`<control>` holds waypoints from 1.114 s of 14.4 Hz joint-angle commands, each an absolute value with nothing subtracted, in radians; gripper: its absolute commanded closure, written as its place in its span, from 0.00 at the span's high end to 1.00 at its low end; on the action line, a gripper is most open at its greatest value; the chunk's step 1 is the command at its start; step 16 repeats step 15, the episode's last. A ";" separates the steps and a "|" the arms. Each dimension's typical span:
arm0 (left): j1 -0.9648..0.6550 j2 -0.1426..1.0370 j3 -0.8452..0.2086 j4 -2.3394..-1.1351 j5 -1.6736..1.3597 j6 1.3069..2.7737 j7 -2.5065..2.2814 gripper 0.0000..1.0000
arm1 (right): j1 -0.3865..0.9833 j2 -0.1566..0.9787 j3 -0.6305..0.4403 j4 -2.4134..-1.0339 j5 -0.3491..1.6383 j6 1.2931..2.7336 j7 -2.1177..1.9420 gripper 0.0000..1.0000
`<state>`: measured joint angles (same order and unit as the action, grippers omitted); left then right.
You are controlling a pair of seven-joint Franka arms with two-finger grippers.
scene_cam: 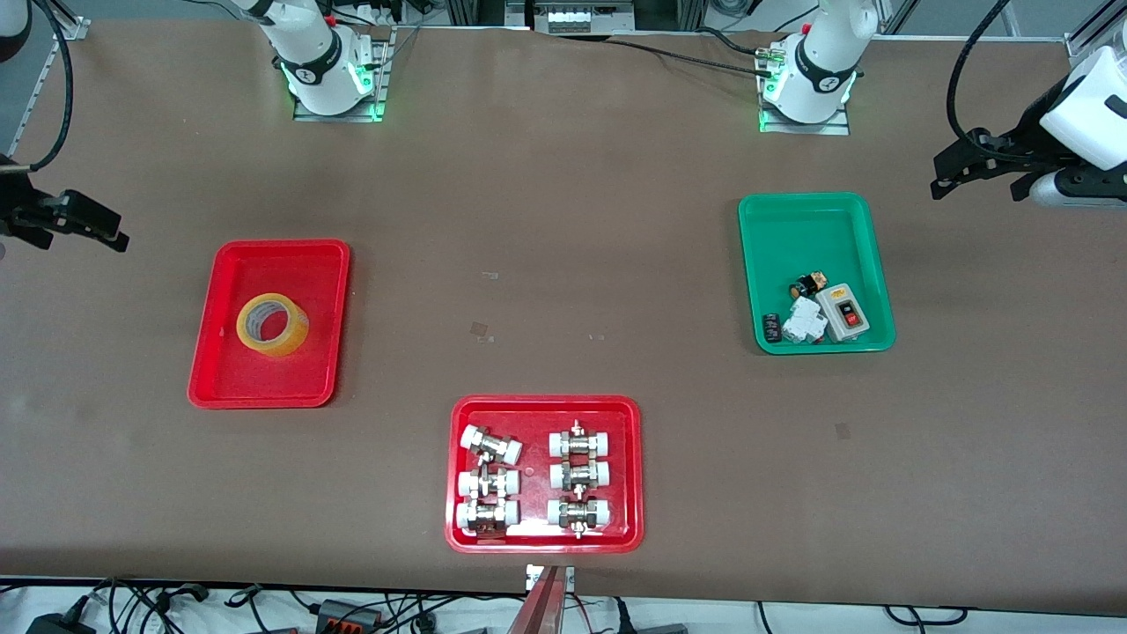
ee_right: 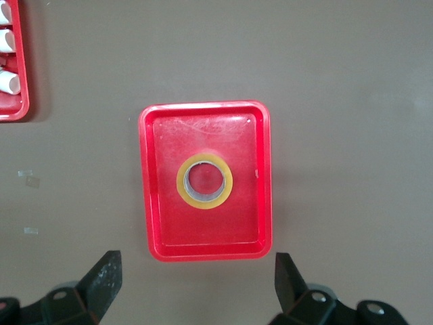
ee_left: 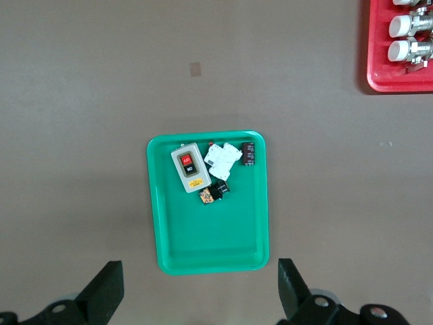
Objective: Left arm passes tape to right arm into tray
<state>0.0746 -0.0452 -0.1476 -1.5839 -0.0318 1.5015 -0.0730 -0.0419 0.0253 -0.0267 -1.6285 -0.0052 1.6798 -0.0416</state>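
Observation:
The tape (scene_cam: 288, 344), a yellow roll with a pale core, lies flat in the plain red tray (scene_cam: 220, 370) toward the right arm's end of the table. In the right wrist view the tape (ee_right: 180, 181) sits near the middle of the tray (ee_right: 162, 223). My right gripper (scene_cam: 110, 229) hangs open and empty high above the table's end, beside this tray; its fingertips (ee_right: 108, 271) frame bare table. My left gripper (scene_cam: 955, 172) hangs open and empty high over the other end, beside the green tray; the gap between its fingers (ee_left: 201, 291) holds nothing.
A green tray (scene_cam: 792, 229) with a switch box and small electrical parts lies toward the left arm's end, also seen from the left wrist (ee_left: 203, 237). A red tray of white-capped metal fittings (scene_cam: 537, 414) sits nearest the front camera. Both arm bases stand along the table's farthest edge.

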 commanded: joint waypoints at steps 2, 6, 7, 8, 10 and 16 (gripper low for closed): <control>0.049 0.018 -0.160 -1.471 -0.025 1.471 -0.066 1.00 | -0.035 -0.023 -0.026 -1.667 -0.014 1.674 -0.034 1.00; 0.057 0.023 -0.158 -1.470 -0.026 1.431 -0.051 1.00 | -0.037 -0.032 -0.032 -1.670 -0.014 1.674 -0.035 1.00; 0.058 0.021 -0.160 -1.471 -0.026 1.427 -0.052 1.00 | -0.035 -0.032 -0.031 -1.671 -0.015 1.671 -0.038 1.00; 0.057 0.020 -0.160 -1.476 -0.023 1.428 -0.054 1.00 | -0.035 -0.034 -0.029 -1.674 -0.015 1.667 -0.049 1.00; 0.054 0.020 -0.160 -1.476 -0.018 1.430 -0.054 1.00 | -0.035 -0.034 -0.028 -1.674 -0.017 1.663 -0.051 1.00; 0.054 0.021 -0.160 -1.476 -0.021 1.428 -0.052 1.00 | -0.035 -0.034 -0.028 -1.674 -0.017 1.664 -0.051 1.00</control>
